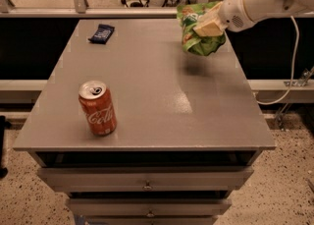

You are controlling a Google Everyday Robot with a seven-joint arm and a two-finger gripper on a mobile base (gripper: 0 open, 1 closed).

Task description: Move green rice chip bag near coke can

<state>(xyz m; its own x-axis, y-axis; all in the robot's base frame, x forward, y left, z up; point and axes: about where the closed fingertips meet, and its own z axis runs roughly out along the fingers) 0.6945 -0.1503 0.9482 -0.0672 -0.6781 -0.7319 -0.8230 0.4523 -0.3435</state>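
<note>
The green rice chip bag [198,35] hangs in the air above the back right part of the grey table [162,86], held by my gripper [208,25], which is shut on its upper part. The bag's shadow falls on the table just below it. The coke can [98,108] stands upright near the table's front left, far from the bag.
A small dark blue wrapped bar [101,33] lies at the back left of the table. Drawers [147,182] sit under the tabletop. A railing and glass run behind the table. A cable hangs at the right.
</note>
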